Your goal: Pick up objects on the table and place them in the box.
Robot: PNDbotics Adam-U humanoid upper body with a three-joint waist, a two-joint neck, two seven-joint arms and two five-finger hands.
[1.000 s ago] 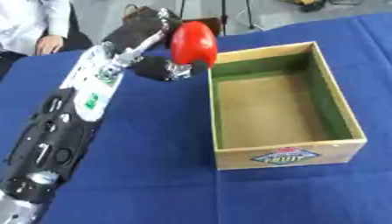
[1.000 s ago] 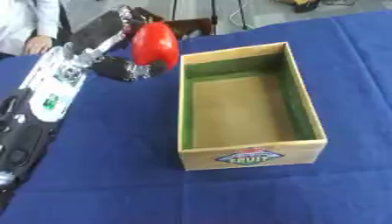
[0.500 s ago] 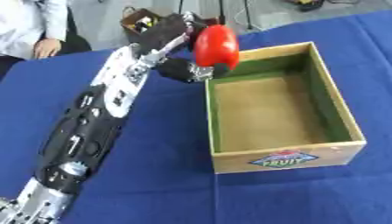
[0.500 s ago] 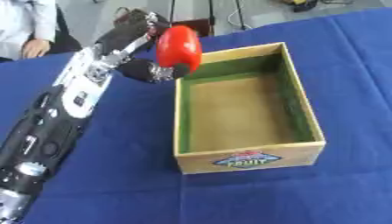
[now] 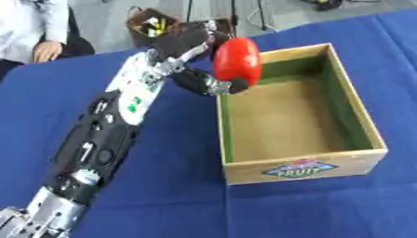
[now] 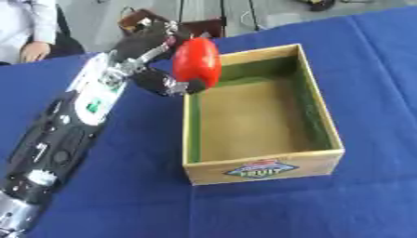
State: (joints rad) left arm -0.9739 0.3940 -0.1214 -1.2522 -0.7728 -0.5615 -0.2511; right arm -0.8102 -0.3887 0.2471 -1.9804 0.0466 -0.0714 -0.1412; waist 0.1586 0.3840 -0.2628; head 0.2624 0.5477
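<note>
A glossy red, rounded object (image 5: 237, 61), smooth like a plastic fruit, is held in the air over the far left corner of the open wooden box (image 5: 358, 118), so that it overlaps the box's far left rim in both views. It does not touch the floor of the box.

The robot's left hand (image 5: 198, 69) has the red object pinched: dark fingers curl round it from above and behind, and the thumb (image 5: 221, 86) comes in from below against its lower left side. The black and silver left arm (image 5: 106, 135) runs from the lower left corner of the view up to the hand, lying just left of the box and above the cloth.

The box is a shallow rectangular crate of pale wood with green-painted inner walls and a brown floor; its near outer wall carries a coloured label with the word FRUIT (image 5: 301, 169). Nothing lies inside it. It stands on a table covered with a deep blue cloth (image 5: 179, 195).

Beyond the far edge of the table, behind the hand, sits a brown container (image 5: 148, 25) holding small mixed items that cannot be made out.
</note>
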